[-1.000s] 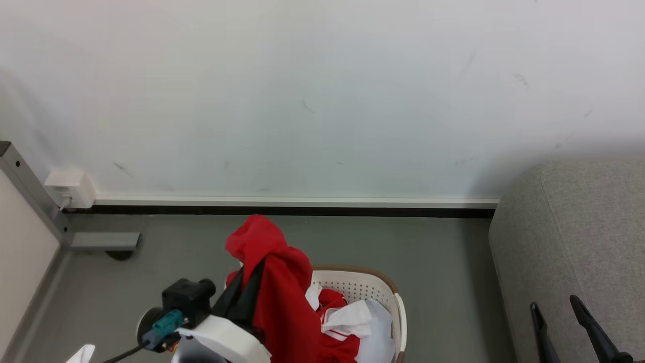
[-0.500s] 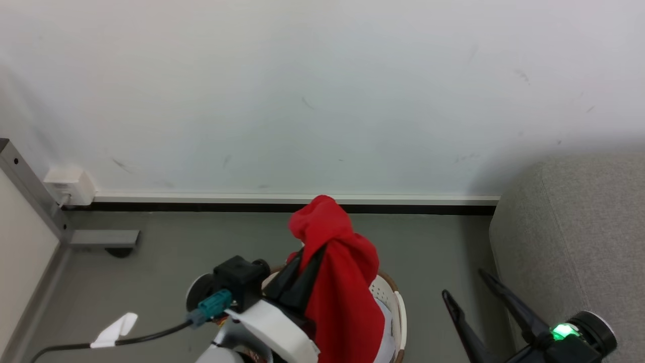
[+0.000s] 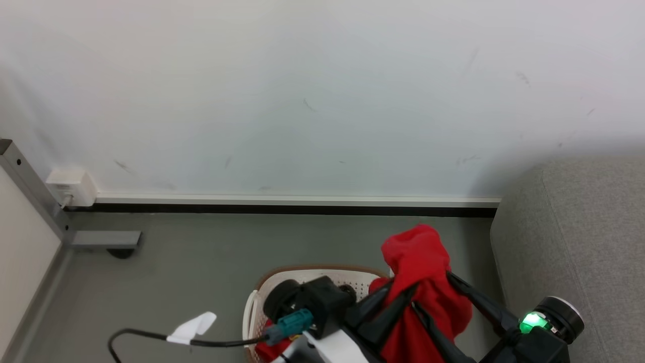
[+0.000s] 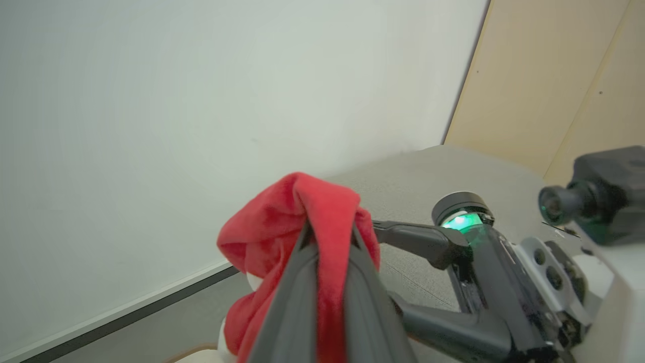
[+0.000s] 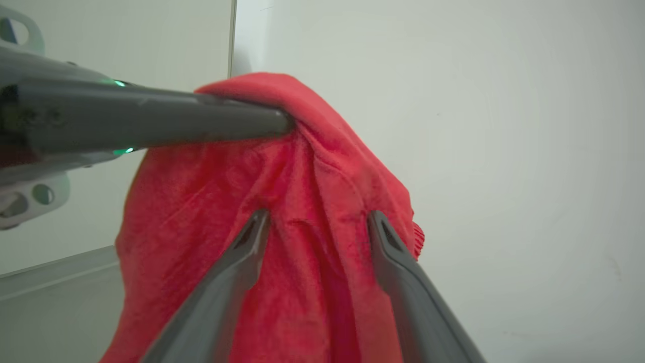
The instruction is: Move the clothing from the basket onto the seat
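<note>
A red piece of clothing (image 3: 421, 272) hangs bunched in the air, between the basket and the seat. My left gripper (image 3: 405, 298) reaches up from below and is shut on it; in the left wrist view its fingers (image 4: 302, 282) pinch the red fabric (image 4: 282, 222). My right gripper (image 3: 431, 292) comes in from the lower right, open, with a finger on each side of the cloth. In the right wrist view its fingertips (image 5: 257, 222) flank the hanging clothing (image 5: 312, 181). The cream basket (image 3: 312, 275) sits on the floor behind my left arm, a bit of red (image 3: 267, 349) inside. The grey seat (image 3: 579, 242) fills the right.
A white wall with a dark skirting line (image 3: 282, 209) stands close behind. A wall socket box (image 3: 70, 186) and a grey metal bracket (image 3: 103, 238) are at the far left. A black cable with a white tag (image 3: 194, 327) trails over the grey floor.
My left gripper has carried the red clothing rightwards, from above the basket to near the seat. My right gripper has come up and now straddles the cloth with open fingers.
</note>
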Tool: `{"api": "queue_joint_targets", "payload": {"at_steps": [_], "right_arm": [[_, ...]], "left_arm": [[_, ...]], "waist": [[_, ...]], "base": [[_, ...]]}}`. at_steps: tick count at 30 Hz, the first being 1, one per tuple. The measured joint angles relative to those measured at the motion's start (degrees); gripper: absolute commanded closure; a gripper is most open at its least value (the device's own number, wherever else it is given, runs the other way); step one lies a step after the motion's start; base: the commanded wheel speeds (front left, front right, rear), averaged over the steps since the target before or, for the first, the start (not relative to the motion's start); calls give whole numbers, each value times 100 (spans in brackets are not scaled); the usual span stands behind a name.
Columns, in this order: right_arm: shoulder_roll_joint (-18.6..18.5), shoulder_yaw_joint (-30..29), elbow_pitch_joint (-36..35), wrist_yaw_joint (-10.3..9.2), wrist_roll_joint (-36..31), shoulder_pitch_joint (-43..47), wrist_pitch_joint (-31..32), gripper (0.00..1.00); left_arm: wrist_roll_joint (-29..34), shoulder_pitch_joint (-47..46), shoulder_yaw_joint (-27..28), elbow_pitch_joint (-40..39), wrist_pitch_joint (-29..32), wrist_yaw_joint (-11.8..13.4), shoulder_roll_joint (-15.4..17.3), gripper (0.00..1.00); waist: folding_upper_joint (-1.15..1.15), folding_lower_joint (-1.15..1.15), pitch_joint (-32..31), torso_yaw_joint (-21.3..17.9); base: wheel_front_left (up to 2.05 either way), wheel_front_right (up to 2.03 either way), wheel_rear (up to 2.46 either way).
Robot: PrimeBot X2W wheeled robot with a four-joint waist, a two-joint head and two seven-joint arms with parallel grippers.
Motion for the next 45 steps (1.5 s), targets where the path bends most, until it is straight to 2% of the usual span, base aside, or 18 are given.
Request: {"api": "queue_joint_targets", "payload": {"at_steps": [5,6,8,9,14,16,17,19,29,36,45], "right_arm": [[-53,208,208,1,208,-9,0,0],[-56,252,267,0,267,-11,0,7],[-53,300,366,1,424,-14,0,97],[-48,297,402,0,472,-23,0,100],[5,194,468,1,602,-80,0,100],[10,152,472,1,698,-80,0,100],[8,130,470,1,754,-80,0,100],[0,58,452,1,835,-80,0,100],[-125,-780,279,0,958,20,1,100],[-218,-1302,133,0,927,238,1,100],[-227,-1725,33,0,916,494,1,100]], "left_arm": [[-32,3,-193,-87,96,-120,-55,100],[-48,3,-225,-109,100,-135,-60,100],[-103,3,-277,-137,133,-170,-69,100],[-141,3,-286,-146,145,-171,-73,100],[-185,7,-309,-151,158,-174,-67,100],[-185,8,-301,-125,134,-170,-58,58],[-185,9,-292,-105,108,-169,-52,58],[-185,10,-245,-27,32,-159,-26,0],[-177,60,-160,597,-633,-167,5,0],[-136,25,-318,994,-968,-191,-137,0],[-116,-90,-465,1321,-1085,-223,-235,0]], "waist": [[0,0,4,-3],[0,0,4,-3],[0,0,5,-5],[0,0,6,-9],[0,0,25,-50],[0,0,35,-79],[0,0,41,-96],[0,0,55,-143],[0,0,149,-631],[0,0,250,-1244],[0,0,393,-2106]], "base": [[0,0,0],[0,0,0],[0,0,0],[0,0,0],[0,0,0],[0,0,0],[0,0,0],[0,0,0],[0,0,0],[0,0,0],[0,0,0]]}}
